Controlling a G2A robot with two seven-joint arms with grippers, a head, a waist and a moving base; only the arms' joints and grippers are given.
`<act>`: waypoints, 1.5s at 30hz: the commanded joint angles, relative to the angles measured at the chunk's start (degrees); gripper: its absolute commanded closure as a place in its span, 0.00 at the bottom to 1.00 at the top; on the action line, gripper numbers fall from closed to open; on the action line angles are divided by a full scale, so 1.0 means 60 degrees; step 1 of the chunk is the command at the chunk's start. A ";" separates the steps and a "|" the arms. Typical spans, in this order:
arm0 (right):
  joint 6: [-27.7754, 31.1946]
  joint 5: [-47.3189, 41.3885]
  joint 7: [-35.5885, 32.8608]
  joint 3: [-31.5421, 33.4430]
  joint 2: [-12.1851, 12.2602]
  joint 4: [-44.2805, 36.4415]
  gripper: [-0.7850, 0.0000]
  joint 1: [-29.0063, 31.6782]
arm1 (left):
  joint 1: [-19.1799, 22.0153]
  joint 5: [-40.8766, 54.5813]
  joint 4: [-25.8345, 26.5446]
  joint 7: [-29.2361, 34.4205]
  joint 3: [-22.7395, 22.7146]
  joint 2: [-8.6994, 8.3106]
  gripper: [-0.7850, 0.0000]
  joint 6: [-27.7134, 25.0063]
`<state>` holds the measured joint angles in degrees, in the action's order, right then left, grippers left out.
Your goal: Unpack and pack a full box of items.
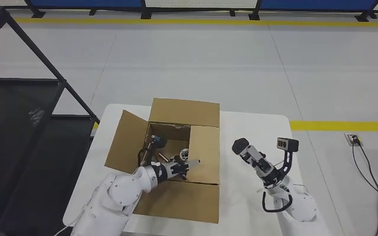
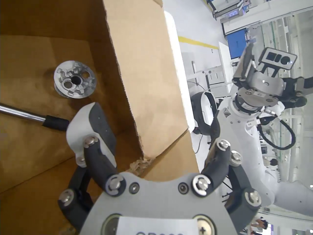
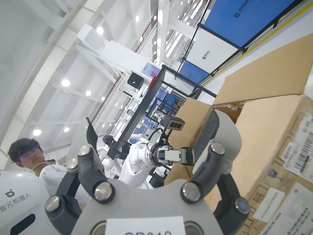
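White tabletop (image 1: 254, 127) is carrying an open cardboard box (image 1: 184, 111), and the pale hall floor with its yellow line (image 1: 333, 125) is running behind it.

The left pincer (image 2: 151, 123) is hanging at the rim of the box with its jaws spread wide. One finger is reaching inside, the other is outside above the cardboard flap, so the flap is lying between them. As far as I can see, it is gripping nothing.

Just ahead of the inner finger, a metal spool (image 2: 74, 82) is lying on the box floor. A chrome rod (image 2: 22, 113) with a black tip is lying right beside the same finger; whether they are touching, I cannot tell.

The right pincer (image 3: 151, 128) is moving over the table, on the far side of the box wall from the left pincer and well apart from it. Its fingers are also standing wide open and it is carrying nothing.

I am judging that the unpacking is only at its beginning. The items I can see are still lying inside the box, and none is lying on the table near either pincer. Taking them out is remaining to do, and the packing after that.
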<state>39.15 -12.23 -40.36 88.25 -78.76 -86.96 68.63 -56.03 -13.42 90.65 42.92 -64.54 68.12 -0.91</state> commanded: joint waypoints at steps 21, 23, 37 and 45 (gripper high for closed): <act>0.0247 -0.0831 -0.0074 0.0658 0.0361 -0.0287 0.00 0.0610 | 0.1194 0.1046 -0.0480 0.0087 0.0741 0.0316 0.00 -0.1022; 0.0275 -0.0871 -0.0027 0.0679 0.0384 -0.0265 0.00 0.0607 | 0.1186 0.1067 -0.0184 0.0149 0.0785 0.0322 0.00 -0.1005; 0.1081 -0.1217 0.0944 0.1928 0.0588 -0.0959 0.00 0.1889 | 0.2352 0.1064 -0.0481 -0.0440 0.2640 0.0894 0.00 -0.1255; 0.1555 -0.1458 0.1618 0.2741 0.0656 -0.1366 0.00 0.2936 | 0.3295 0.1144 -0.1796 -0.0671 0.3862 0.1445 0.00 -0.1134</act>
<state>48.38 -20.89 -30.89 104.37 -74.86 -95.00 85.80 -36.84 -6.69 80.93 38.78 -42.19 76.43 -7.88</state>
